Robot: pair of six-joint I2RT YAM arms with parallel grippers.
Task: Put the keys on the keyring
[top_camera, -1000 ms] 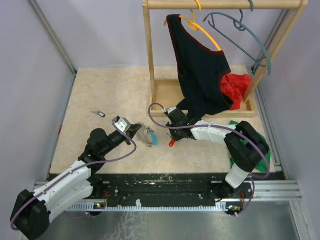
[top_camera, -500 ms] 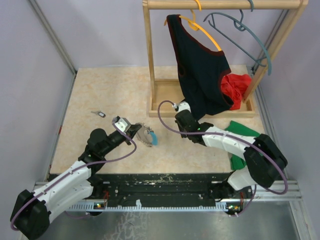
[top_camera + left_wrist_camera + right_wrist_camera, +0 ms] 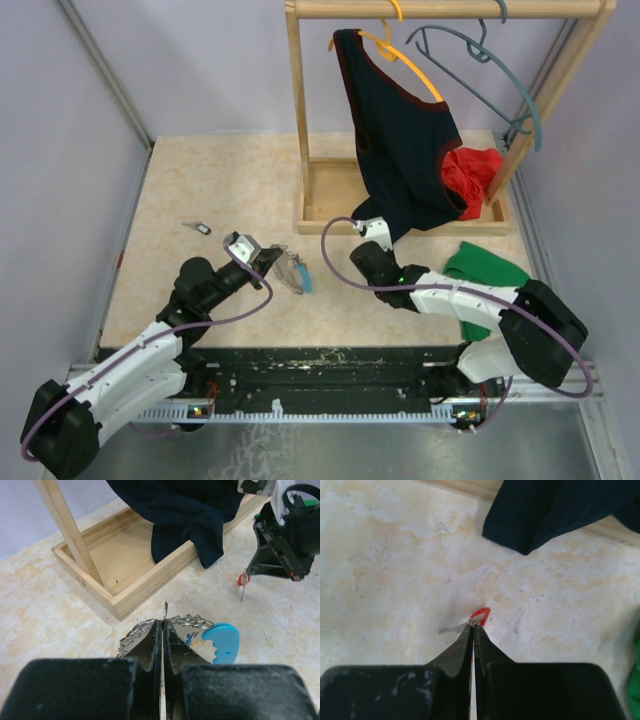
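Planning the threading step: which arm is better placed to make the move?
Right. The right gripper is shut on the red key, near the keyring that the left gripper grips. Carrying the small key to the ring looks simpler.

Red key (image 3: pixel 480 614), grey and light-blue keyring (image 3: pixel 220 642)

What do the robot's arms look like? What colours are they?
The left arm and right arm have smooth white shells between chunky black joints. A thin purple cable loops along each. The left gripper and right gripper have black fingers narrowing to thin tips.
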